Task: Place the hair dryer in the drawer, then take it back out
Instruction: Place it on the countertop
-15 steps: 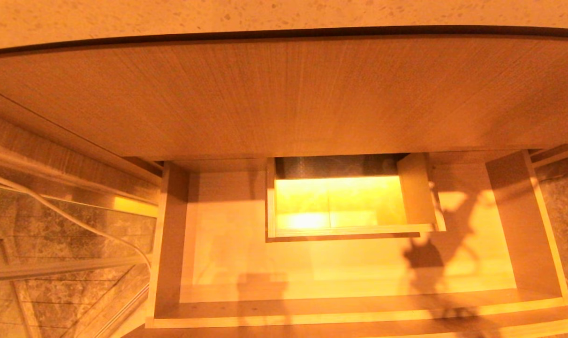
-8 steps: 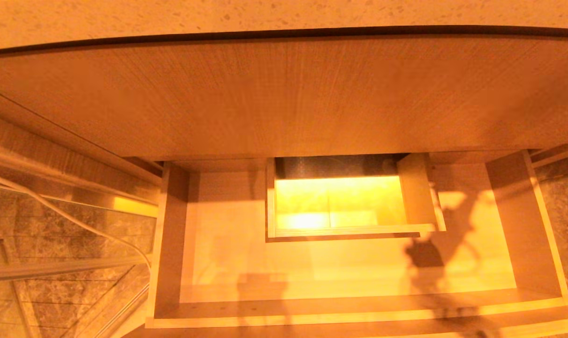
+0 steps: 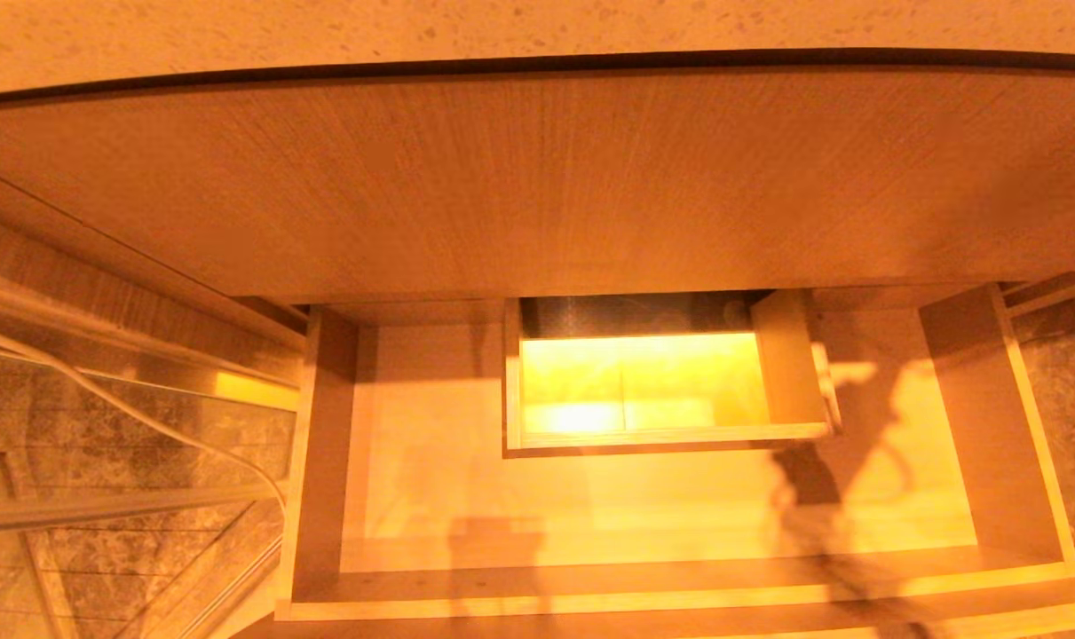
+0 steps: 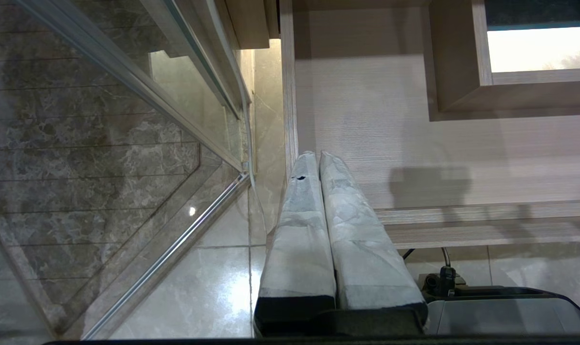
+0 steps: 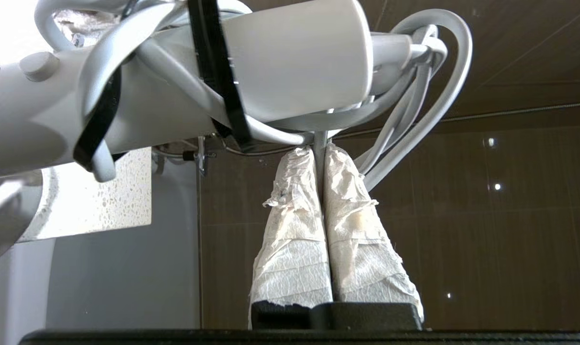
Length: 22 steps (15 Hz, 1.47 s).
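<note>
You will find the hair dryer (image 5: 175,81) only in the right wrist view, close against the camera, its white barrel wrapped with a grey cord (image 5: 428,96) and black straps. The right gripper (image 5: 318,158) has its wrapped fingers (image 5: 294,230) pressed together on a thin grey loop of that cord, so the dryer hangs from the pinch. The head view shows neither the dryer nor the gripper, only their shadow (image 3: 808,484) on the floor of the open drawer (image 3: 430,461), beside the boxed cut-out (image 3: 794,364). Compared with the earlier head frames, that shadow has shifted slightly; the drawer has not moved. The left gripper (image 4: 318,155) appears only in the left wrist view, fingers closed together and empty, over the drawer's left side wall.
</note>
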### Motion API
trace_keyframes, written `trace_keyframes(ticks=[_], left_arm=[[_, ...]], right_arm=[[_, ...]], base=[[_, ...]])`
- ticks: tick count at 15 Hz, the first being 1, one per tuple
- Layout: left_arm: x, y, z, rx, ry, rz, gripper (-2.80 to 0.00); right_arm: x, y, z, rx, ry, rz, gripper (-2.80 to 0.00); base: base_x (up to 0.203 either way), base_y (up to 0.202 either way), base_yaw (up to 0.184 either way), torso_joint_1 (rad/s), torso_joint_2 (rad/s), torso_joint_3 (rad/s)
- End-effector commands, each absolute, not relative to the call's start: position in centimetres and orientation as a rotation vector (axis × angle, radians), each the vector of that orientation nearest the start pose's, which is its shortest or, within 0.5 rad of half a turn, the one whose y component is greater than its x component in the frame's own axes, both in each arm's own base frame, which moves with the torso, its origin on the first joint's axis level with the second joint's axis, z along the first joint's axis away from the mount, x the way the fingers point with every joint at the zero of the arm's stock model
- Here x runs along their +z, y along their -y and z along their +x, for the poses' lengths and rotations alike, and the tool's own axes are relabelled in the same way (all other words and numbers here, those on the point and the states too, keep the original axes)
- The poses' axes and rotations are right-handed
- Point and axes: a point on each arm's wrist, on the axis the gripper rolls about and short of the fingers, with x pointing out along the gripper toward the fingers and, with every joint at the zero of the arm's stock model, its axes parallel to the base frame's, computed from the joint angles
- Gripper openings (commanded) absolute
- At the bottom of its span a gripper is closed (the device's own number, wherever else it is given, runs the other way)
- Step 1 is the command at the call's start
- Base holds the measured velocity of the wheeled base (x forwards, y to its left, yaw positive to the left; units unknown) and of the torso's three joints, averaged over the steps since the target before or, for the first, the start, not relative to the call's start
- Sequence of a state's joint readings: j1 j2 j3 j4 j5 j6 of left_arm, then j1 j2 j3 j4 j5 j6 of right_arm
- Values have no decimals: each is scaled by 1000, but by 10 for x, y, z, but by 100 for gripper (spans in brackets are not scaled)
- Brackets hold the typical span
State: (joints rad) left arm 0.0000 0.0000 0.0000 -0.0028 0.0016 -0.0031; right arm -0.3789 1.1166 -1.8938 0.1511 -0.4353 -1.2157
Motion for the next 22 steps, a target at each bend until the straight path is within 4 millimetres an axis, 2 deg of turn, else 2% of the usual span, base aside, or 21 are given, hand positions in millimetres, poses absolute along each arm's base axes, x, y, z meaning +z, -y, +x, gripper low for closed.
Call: trace_keyframes(ticks=[1,14,22], left_arm=[[76,0,-23,2,3,-3,-280],[76,0,-23,2,3,-3,-280],[76,0,-23,2,3,-3,-280]], right_arm=[[505,21,27,-1062,57,-1095,-280],[510,38,76,-1034,65,-1104,-280],[507,42,92,-1012,23,-1147,-280]], base=[[0,0,0,0,0,0],[0,0,0,0,0,0],[0,0,0,0,0,0]])
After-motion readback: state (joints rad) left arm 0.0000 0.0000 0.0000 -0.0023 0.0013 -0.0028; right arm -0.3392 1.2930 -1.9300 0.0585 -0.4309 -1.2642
